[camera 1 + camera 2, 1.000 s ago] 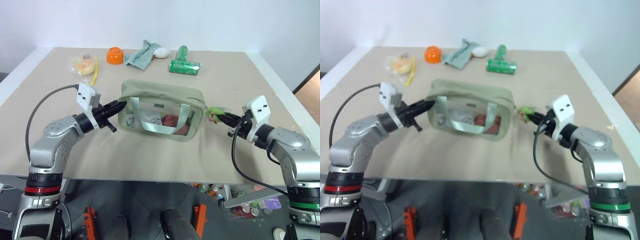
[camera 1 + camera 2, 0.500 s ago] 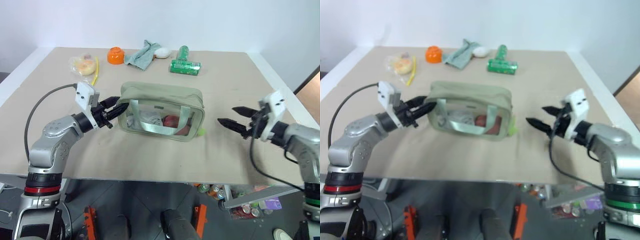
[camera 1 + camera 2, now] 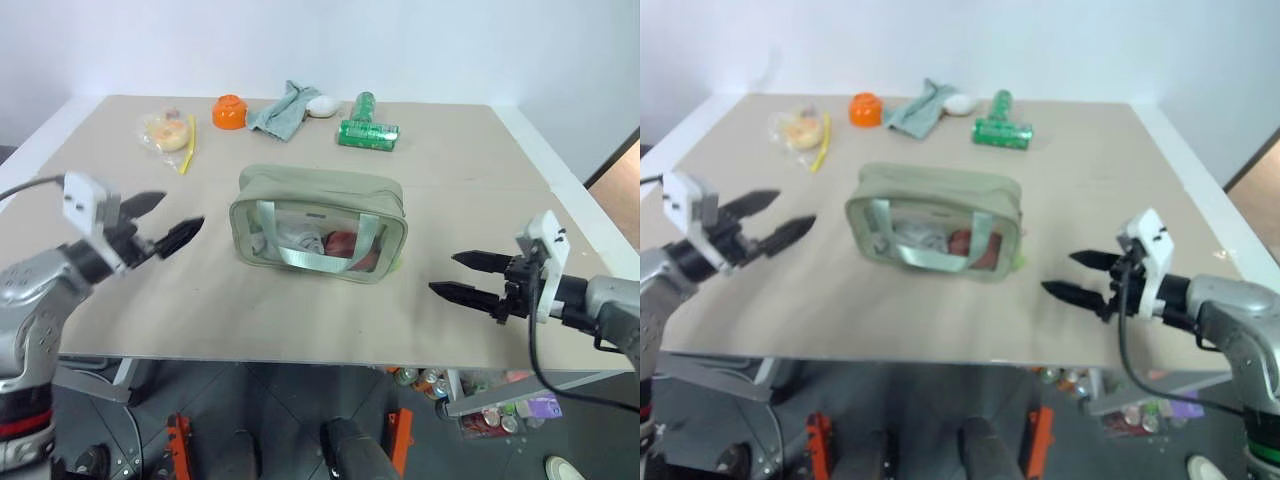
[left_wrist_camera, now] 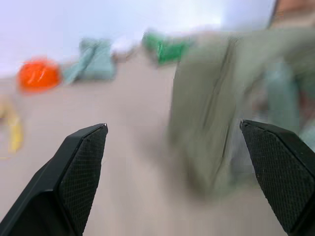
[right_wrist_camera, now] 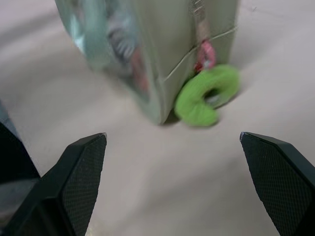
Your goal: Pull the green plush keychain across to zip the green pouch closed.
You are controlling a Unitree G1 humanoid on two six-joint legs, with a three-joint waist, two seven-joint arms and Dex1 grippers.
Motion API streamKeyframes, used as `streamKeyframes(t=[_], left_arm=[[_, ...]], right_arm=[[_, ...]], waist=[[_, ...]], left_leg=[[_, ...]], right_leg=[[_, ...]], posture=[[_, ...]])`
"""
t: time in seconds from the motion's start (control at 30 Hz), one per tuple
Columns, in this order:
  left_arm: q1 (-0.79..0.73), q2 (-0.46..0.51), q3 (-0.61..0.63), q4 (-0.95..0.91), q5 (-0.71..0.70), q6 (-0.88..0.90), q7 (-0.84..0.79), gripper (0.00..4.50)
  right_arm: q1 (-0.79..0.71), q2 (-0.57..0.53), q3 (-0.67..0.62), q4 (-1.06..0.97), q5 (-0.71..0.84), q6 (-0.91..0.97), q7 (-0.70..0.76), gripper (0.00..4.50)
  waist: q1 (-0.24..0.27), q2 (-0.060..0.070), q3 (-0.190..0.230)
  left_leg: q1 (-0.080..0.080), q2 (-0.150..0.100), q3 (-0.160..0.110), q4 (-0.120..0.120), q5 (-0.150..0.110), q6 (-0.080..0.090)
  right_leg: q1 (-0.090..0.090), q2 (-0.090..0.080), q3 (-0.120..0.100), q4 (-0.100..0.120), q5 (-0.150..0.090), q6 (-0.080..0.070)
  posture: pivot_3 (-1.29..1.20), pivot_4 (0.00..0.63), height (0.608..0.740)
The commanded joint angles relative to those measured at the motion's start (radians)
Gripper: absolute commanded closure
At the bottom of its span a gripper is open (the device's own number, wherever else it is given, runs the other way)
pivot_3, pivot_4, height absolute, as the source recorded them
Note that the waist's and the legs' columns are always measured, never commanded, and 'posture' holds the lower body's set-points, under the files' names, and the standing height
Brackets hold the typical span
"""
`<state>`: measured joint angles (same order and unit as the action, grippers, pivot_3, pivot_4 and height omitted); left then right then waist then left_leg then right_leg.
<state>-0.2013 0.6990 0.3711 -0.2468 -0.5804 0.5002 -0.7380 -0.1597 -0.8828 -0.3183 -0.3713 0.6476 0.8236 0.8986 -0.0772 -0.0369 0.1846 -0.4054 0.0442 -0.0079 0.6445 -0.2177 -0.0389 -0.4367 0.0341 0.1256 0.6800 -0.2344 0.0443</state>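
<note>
Green plush keychain [image 5: 206,96] hangs at the robot's-right end of the green pouch [image 3: 318,222], resting on the table [image 3: 470,160] against the pouch's end wall. The pouch's top looks closed along its length, so I judge the zip pull done and the step in hand a retreat.

Left gripper [image 3: 162,220]: fingers spread wide, empty, well apart from the pouch's left end. Right gripper [image 3: 468,275]: fingers spread, empty, well apart from the keychain.

Next move: probably none beyond checking the zipper seam; a re-grasp would need the right gripper brought in to the charm.

Room: bare table on both sides of the pouch; near table edge lies close under both grippers. Green bottle [image 3: 368,128], cloth [image 3: 284,108] and orange cap [image 3: 230,110] sit well behind.
</note>
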Motion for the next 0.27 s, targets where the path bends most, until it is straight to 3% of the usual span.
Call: streamKeyframes(t=[0.03, 0.27], left_arm=[[0.125, 0.005, 0.003, -0.123, 0.011, -0.029, -0.025, 0.03], [0.158, -0.07, -0.203, -0.172, 0.164, -0.115, 0.041, 0.03]], right_arm=[[0.037, 0.05, 0.017, -0.068, -0.039, -0.123, -0.021, 0.0], [0.065, 0.126, 0.025, -0.05, -0.081, -0.233, -0.073, 0.0]], waist=[[0.0, 0.0, 0.0], [0.006, 0.0, 0.0]], left_leg=[[0.0, 0.0, 0.0, 0.0, 0.0, 0.0], [-0.001, -0.001, 0.002, 0.007, 0.0, 0.0]], right_leg=[[0.0, 0.0, 0.0, 0.0, 0.0, 0.0], [0.002, -0.002, 0.001, 0.0, -0.001, -0.004]], posture=[[0.0, 0.15, 0.74], [0.0, 0.15, 0.74]])
